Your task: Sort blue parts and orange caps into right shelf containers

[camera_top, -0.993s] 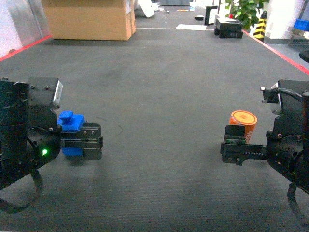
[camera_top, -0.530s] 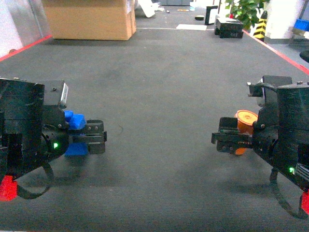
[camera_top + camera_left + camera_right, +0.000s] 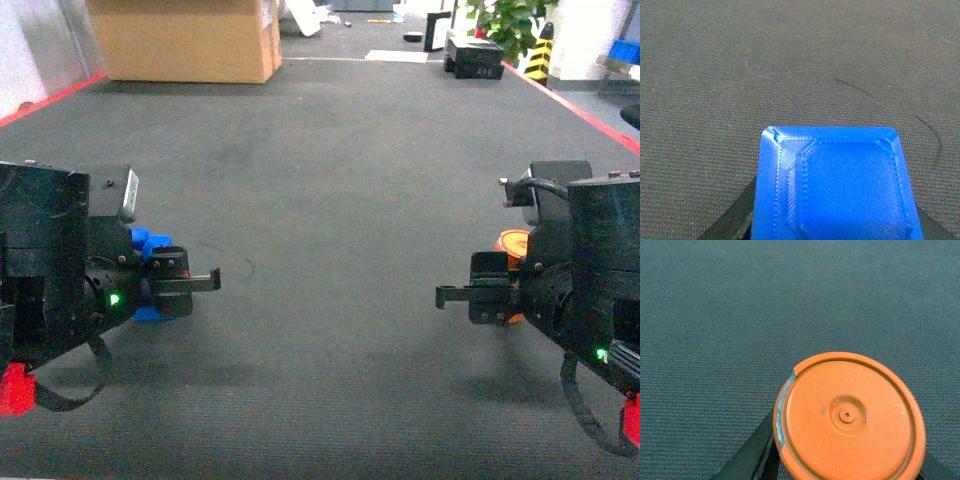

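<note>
Both arms are matte black with bulky rounded housings. The left arm (image 3: 55,270) carries a pale grey block at its wrist, a small green light on its side and a red piece low at the picture's edge. The right arm (image 3: 590,270) has a black cable looping over the top, a green light low down, and what may be a red tab at its base. The grippers are black, with thin flat fingers (image 3: 195,281).

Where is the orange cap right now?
The orange cap is on the right of the head view, held in the right gripper on the dark carpet; it is in the lower middle of the right wrist view.
</note>
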Available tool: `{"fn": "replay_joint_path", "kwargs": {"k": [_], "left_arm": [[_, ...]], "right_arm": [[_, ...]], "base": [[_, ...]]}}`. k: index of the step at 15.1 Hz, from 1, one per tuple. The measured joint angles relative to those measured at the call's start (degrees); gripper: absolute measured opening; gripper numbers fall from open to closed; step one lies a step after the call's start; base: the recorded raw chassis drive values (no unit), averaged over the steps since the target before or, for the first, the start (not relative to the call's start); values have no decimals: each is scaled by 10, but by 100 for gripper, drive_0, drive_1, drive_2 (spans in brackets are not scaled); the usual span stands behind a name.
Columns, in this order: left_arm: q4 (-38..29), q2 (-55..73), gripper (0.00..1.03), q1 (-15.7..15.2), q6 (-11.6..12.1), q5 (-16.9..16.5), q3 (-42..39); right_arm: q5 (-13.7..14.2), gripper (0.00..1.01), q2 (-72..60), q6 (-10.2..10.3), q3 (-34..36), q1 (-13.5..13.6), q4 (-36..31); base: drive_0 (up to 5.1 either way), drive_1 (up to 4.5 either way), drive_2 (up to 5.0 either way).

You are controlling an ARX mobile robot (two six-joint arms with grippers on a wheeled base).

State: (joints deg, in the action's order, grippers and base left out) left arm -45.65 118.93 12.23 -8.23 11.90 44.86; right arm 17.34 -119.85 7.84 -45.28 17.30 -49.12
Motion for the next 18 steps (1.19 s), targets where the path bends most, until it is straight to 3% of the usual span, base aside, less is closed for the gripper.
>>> {"fn": "replay_joint_path", "kwargs": {"k": [6, 9, 10, 11, 14, 16, 17, 18], "left_arm": [[-71, -75, 44, 4, 1, 22, -63], [-122, -257, 44, 24, 29, 81, -163], [-100, -338, 44, 42, 51, 107, -203], [-67, -414, 44, 61, 57, 128, -232], [-12, -613, 44, 123, 73, 196, -253], [41, -665, 44, 133, 84, 194, -242], [38, -667, 44, 136, 88, 185, -235], [38, -668, 43, 137, 89, 183, -234]], "right_arm": [[12, 45, 70, -5, 57, -1, -53], [45, 45, 258, -40, 162, -1, -89], [67, 45, 341, -56, 210, 0, -76], [85, 45, 419, -63, 245, 1, -53], [159, 45, 676, -66, 299, 16, 35], [198, 45, 765, -100, 300, 66, 52], [190, 45, 771, -117, 299, 83, 63], [191, 45, 766, -123, 299, 82, 68]], "base": [[0, 0, 0], [0, 0, 0], [0, 0, 0], [0, 0, 0], [0, 0, 0], [0, 0, 0], [0, 0, 0], [0, 0, 0]]}}
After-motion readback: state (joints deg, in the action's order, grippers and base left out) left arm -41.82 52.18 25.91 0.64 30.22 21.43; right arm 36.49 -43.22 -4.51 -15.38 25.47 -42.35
